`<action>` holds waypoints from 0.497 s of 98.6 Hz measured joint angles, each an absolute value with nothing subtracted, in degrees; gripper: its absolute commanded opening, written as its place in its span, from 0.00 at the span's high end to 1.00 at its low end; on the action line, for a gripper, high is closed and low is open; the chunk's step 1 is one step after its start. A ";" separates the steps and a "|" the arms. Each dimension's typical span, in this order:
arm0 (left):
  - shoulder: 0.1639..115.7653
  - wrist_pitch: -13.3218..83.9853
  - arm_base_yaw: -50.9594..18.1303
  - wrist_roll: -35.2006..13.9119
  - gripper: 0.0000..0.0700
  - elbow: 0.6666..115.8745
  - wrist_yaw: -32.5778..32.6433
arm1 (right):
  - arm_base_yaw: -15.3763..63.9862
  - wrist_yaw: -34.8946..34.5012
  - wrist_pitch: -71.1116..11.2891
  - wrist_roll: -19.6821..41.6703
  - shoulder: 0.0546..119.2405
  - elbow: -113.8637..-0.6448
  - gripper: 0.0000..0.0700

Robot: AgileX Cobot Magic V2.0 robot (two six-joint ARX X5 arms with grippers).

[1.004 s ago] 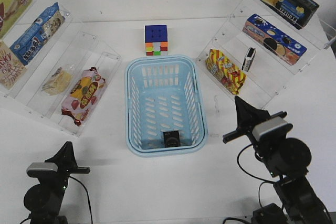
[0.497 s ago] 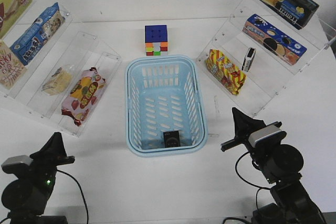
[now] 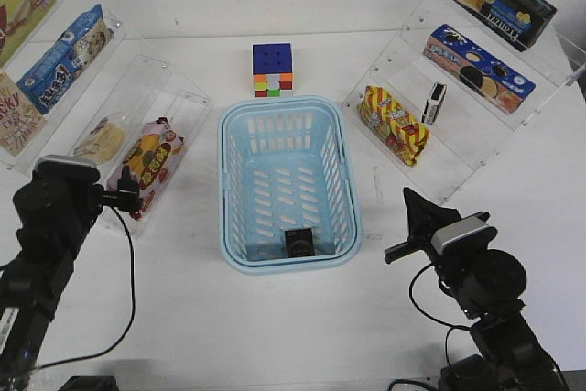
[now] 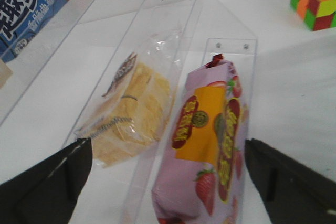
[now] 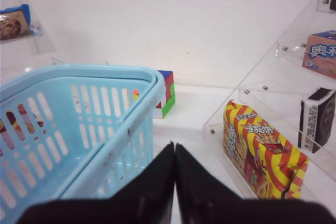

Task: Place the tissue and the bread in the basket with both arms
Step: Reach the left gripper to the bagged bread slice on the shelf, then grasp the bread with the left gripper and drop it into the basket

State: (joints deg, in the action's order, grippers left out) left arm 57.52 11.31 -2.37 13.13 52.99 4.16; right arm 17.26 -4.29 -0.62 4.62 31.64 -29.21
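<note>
A white table [image 3: 183,318] carries clear acrylic stepped shelves on both sides, with the light blue basket [image 3: 229,190] in the middle, its long axis running away from the robot. A black tissue pack [image 3: 299,243] lies flat on the basket floor against the near wall. A second black tissue pack [image 3: 434,103] stands on edge on the right shelf, between the red-and-yellow striped packet [image 3: 393,124] and the blue cookie box [image 3: 478,68]. The bread [image 3: 100,139] sits in a channel of the left shelf, its long side following the channel, away from the robot and toward the middle; just beside it, in the next channel toward the basket, lies the pink strawberry packet [image 3: 145,167], parallel to it. A colour cube [image 3: 273,70] stands just beyond the basket's far rim. The left gripper [image 4: 168,182] hangs over the near ends of these two channels with its fingers [image 4: 47,179] spread wide, holding nothing. The right gripper [image 5: 175,171] sits off the basket's near right corner, fingers pressed together with nothing between them. Bare table lies between basket and each shelf, and along the near edge.
</note>
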 measured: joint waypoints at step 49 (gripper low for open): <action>79.94 7.70 -2.39 25.61 0.60 62.30 17.52 | 17.26 -4.29 -0.62 4.71 31.64 -29.21 1.00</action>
